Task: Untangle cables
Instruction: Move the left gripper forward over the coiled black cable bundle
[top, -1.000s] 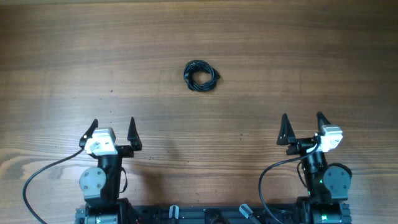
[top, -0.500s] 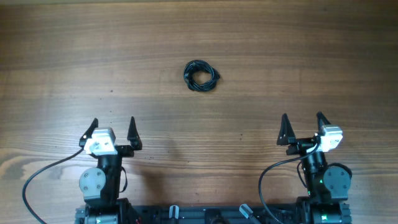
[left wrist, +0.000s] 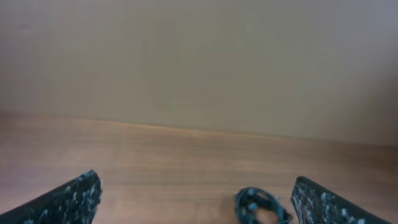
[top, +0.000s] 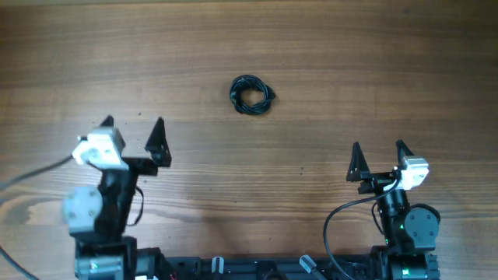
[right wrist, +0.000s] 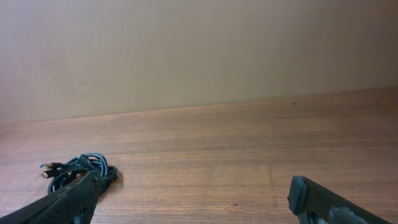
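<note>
Our left pincer (top: 133,134) gapes empty at lower left, the right pincer (top: 378,159) likewise at lower right. We find the cables (top: 251,94) bundled upper centre on the table (top: 389,62), up-right of the nearer left.

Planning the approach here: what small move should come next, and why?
Probably extend the left gripper forward-right toward the cables: it and the right gripper are open and empty, and the knotted bundle lies untouched ahead.

Wooden table (top: 311,47), visible grain; plain beige wall (right wrist: 186,50) behind far edge
</note>
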Tool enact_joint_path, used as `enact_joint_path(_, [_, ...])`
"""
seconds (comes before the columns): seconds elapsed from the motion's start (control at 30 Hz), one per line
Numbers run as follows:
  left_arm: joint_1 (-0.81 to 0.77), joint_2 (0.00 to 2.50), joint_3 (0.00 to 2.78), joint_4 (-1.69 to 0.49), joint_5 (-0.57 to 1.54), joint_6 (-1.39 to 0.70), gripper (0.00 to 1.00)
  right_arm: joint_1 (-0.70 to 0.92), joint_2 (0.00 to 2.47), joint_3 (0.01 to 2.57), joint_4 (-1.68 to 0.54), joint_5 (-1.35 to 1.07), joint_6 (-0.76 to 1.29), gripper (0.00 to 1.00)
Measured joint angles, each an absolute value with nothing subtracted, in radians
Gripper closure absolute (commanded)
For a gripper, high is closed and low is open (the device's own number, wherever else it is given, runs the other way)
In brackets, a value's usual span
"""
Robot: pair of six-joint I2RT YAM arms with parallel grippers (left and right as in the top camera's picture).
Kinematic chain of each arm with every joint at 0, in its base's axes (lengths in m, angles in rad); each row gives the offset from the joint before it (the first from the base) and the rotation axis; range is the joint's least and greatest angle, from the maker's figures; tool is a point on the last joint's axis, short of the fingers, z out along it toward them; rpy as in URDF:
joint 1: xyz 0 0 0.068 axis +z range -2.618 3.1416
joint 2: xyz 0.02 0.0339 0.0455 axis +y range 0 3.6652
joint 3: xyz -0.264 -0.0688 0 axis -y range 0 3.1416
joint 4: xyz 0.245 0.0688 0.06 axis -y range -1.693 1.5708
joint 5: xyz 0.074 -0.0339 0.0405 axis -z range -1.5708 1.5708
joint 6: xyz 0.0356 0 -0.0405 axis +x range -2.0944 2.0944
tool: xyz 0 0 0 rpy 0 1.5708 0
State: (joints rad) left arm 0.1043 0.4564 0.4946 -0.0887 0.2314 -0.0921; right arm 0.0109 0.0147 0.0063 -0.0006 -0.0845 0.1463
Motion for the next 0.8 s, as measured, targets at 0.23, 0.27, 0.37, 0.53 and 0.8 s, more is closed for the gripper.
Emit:
enact_joint_path(0.23, [0.104, 0.728, 0.806, -0.225, 0.381, -0.126, 0.0, 0.011, 0.015, 0.006, 0.0, -0.084, 0.146, 0.0])
enact_joint_path(0.27, [0.104, 0.773, 0.865, -0.274, 0.402, -0.132, 0.0, 0.011, 0.015, 0.006, 0.0, -0.084, 0.146, 0.0])
enact_joint_path(0.37, [0.104, 0.878, 0.999, -0.37, 0.442, -0.138, 0.0, 0.011, 0.015, 0.006, 0.0, -0.084, 0.147, 0.0])
enact_joint_path(0.53, [0.104, 1.018, 1.152, -0.413, 0.476, -0.138, 0.0, 0.011, 0.015, 0.006, -0.001, -0.084, 0.146, 0.0])
enact_joint_path(0.8, [0.104, 1.076, 1.157, -0.393, 0.489, -0.141, 0.0, 0.011, 0.015, 0.006, 0.0, -0.084, 0.146, 0.0])
